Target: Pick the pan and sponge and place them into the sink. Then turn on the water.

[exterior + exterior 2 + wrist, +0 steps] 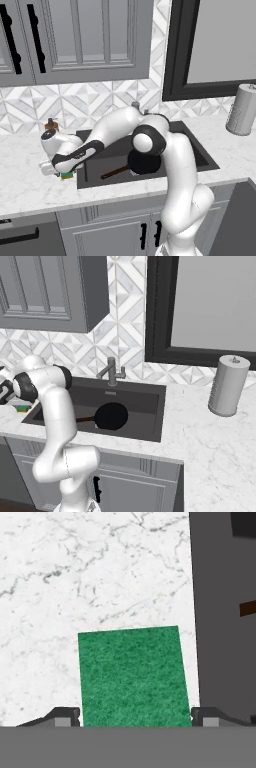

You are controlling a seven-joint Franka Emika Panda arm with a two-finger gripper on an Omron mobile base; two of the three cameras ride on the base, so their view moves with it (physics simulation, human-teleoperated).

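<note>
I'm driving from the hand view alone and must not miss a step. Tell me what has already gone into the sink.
Observer: The pan lies flat in the sink, its handle toward the sponge side.
Operator: Report the faucet.
Observer: The faucet stands behind the basin; no stream shows from it.
Operator: Place my gripper for me.
Observer: The gripper is low over the counter left of the sink, right at the green sponge. The sponge sits just outside the sink's left rim. Whether the fingers grip it, I cannot tell.
</note>
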